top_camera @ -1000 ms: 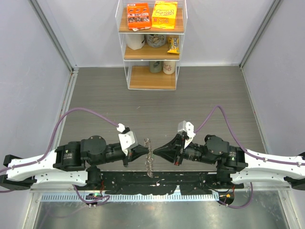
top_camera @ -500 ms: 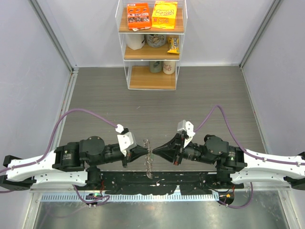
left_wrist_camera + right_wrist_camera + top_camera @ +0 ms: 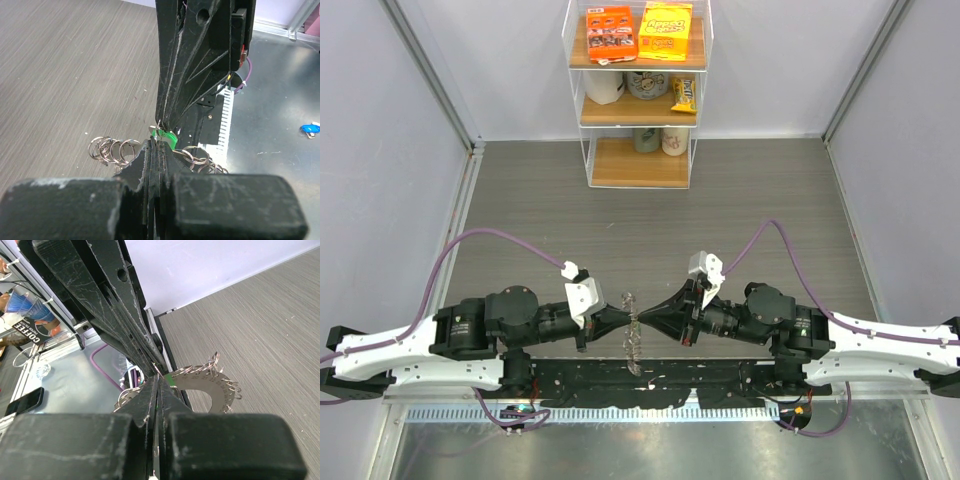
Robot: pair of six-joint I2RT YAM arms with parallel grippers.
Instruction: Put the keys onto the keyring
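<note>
Both grippers meet tip to tip in the air above the table's near edge. The keyring [image 3: 632,335] hangs between them, a flat round metal plate [image 3: 212,387] with a hollow centre, hung with small split rings [image 3: 112,150]. My left gripper [image 3: 159,144] is shut, with the plate's rim just beyond its tips and rings showing on either side. My right gripper [image 3: 160,381] is shut too. The bright green head of a key [image 3: 168,138] sits at the meeting point, and the green key [image 3: 168,378] touches the plate's edge. Its blade is hidden by the fingers.
A clear shelf unit [image 3: 638,95] with snack boxes and cups stands at the back of the table. A black rail [image 3: 640,378] runs along the near edge under the grippers. A phone [image 3: 22,401] and a small blue thing [image 3: 310,130] lie on the metal surface beyond that edge.
The right gripper has edged a little to the left and the left gripper has drawn back with it. The keyring has stayed hanging between the tips.
</note>
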